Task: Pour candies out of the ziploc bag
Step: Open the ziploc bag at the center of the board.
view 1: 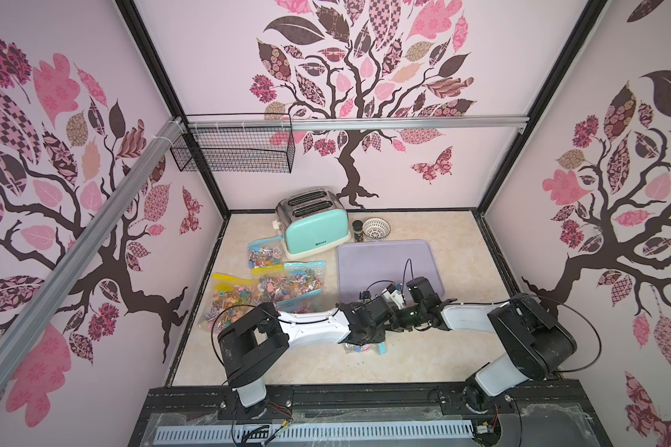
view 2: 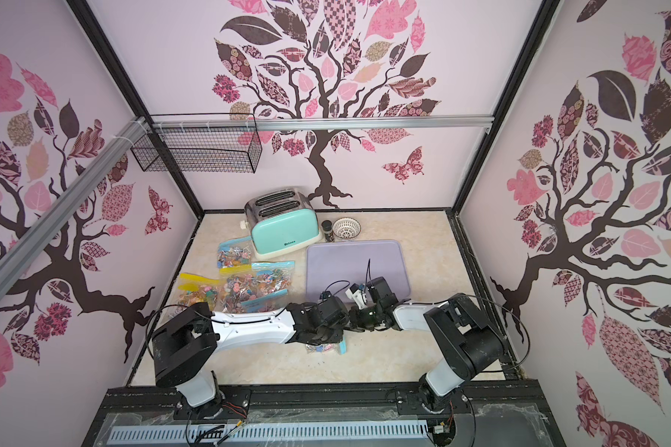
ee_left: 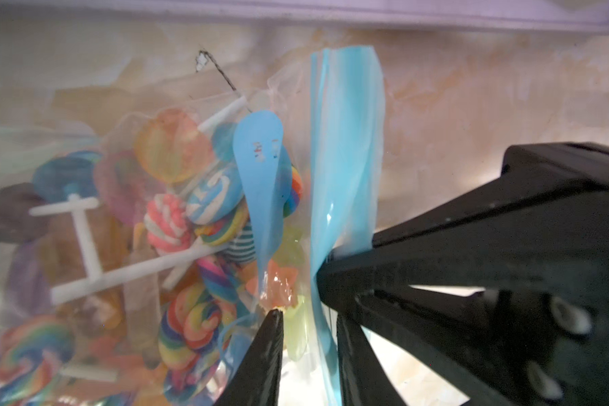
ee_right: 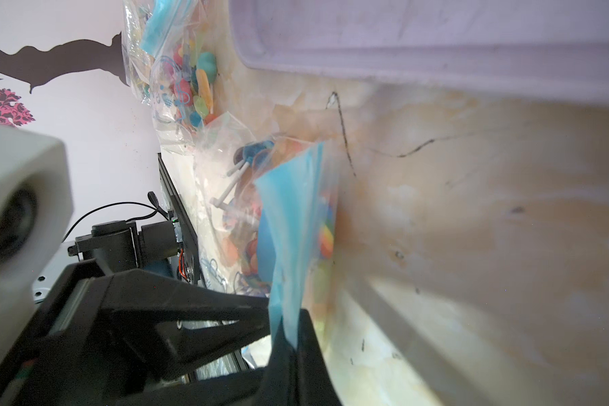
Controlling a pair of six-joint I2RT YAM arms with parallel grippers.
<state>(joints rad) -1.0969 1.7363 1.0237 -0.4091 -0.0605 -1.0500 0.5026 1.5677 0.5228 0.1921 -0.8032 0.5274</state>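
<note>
Right up against the lens, my right claw point(ee_right: 285, 323) is pressed together on the blue zip strip point(ee_right: 292, 218) of the ziploc bag point(ee_left: 127, 309). That bag lies on the counter point(view 1: 423, 348) near the lilac tray point(view 1: 384, 263), the candies point(ee_left: 169, 225) all inside it. My left claw point(ee_left: 306, 316) is spread a little, straddling the bag's mouth; whether it bears on the near lip point(ee_left: 261, 175) I cannot tell. To open the bag well, I judge I should close the left on that lip alone, clear of the sweets and the far strip, then draw the two sides apart gently. In both top views my left wrist covers nearly the whole bag, so how far along the seal is parted is hidden.
</note>
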